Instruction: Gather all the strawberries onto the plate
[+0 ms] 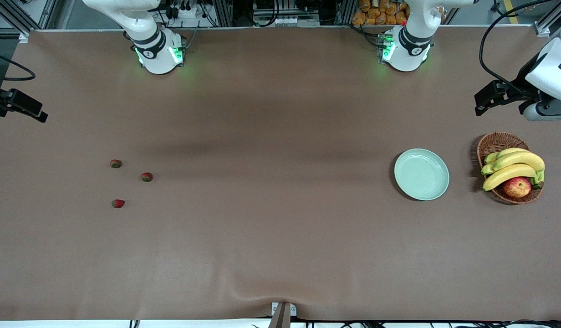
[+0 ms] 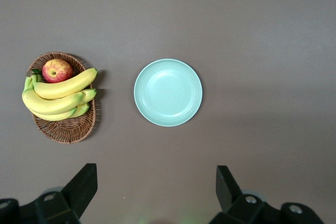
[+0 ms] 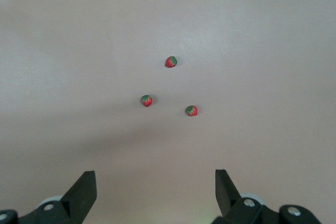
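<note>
While both arms wait high over the table, you have the left end effector hanging with its fingers spread wide and nothing between them, and the plate lies on the table below and ahead of it, holding nothing. Just beside the plate, toward the left arm's end of the table, you see the wicker basket, which holds a bunch of bananas and an apple at one end of it. Your right end effector is likewise spread wide and holds nothing. Below and ahead of it the three strawberries lie loose on the table in a small triangle, near one another but not touching, well apart from the plate and toward the right arm's end.
</note>
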Motion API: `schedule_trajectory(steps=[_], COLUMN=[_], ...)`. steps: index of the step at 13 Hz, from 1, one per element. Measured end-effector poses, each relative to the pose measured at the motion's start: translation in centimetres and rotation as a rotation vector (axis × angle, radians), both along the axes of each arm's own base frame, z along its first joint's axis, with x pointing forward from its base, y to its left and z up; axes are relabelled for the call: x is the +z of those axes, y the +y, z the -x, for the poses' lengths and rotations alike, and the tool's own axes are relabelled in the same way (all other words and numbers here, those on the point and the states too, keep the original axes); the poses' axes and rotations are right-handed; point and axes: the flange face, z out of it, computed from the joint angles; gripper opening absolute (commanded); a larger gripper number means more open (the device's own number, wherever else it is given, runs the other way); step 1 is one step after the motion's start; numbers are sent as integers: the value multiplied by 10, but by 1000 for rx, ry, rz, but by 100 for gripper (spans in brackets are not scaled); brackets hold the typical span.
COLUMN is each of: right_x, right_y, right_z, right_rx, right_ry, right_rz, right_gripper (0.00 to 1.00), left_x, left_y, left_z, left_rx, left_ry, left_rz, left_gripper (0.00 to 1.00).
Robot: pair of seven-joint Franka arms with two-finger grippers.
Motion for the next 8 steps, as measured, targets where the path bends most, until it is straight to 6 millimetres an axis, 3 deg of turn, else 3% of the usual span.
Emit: schedule_trajectory(steps=[8], right_x=[0], right_y=[0], right_z=[0], right_rx=[0], right_ry=[0], right_rz=[0], right_gripper=[100], left_x=[12], left_y=[-5], left_z=[8], left_rx=[31], left_ry=[1], left_rz=[23], left_gripper=[100])
